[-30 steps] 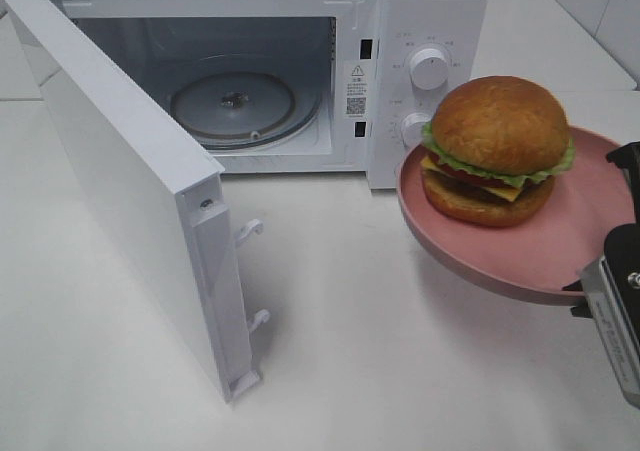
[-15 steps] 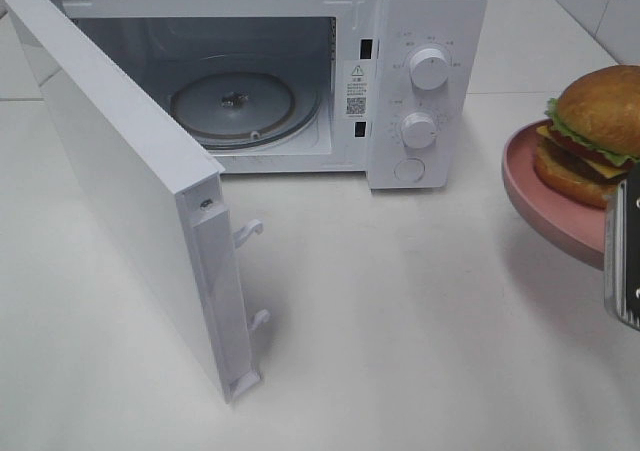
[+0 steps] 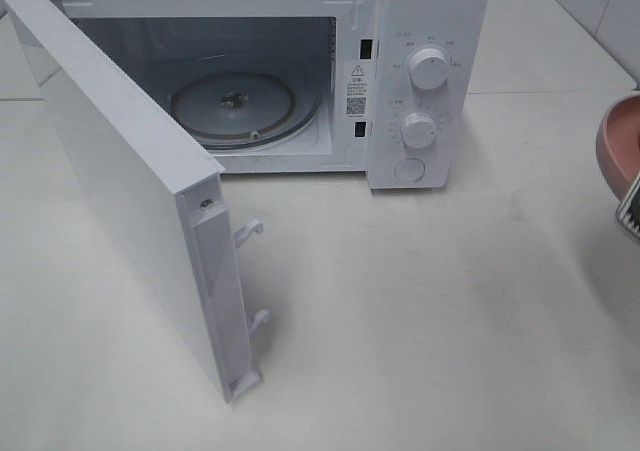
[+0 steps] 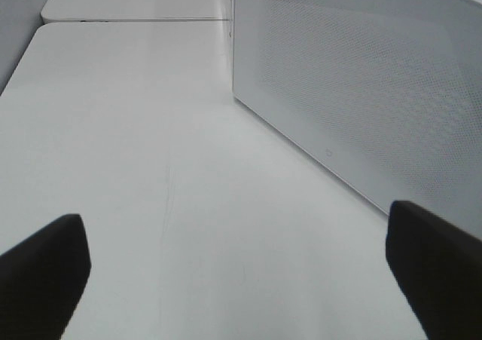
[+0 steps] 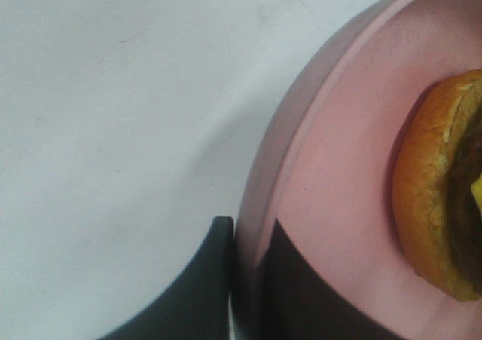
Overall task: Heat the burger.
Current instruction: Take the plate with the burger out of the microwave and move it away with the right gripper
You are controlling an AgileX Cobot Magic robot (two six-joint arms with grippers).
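Note:
The burger (image 5: 440,204) lies on a round pink plate (image 5: 339,159) in the right wrist view; only its bun edge, dark patty and a bit of cheese show. My right gripper (image 5: 245,283) is shut on the plate's rim, one finger (image 5: 199,291) outside it and one inside. In the exterior view only a sliver of the plate (image 3: 618,143) and a piece of the right gripper (image 3: 631,214) show at the far right edge; the burger is out of that view. My left gripper (image 4: 241,276) is open and empty, low over the table beside the microwave door (image 4: 361,76).
A white microwave (image 3: 425,31) stands at the back with its door (image 3: 130,186) swung wide open toward the front left. Its glass turntable (image 3: 235,106) is bare. Two knobs (image 3: 428,68) and a button are on its right panel. White table (image 3: 420,311) all around.
My right gripper has carried the plate and burger to the right, from in front of the microwave's knobs to almost out of the exterior view. The microwave has not moved.

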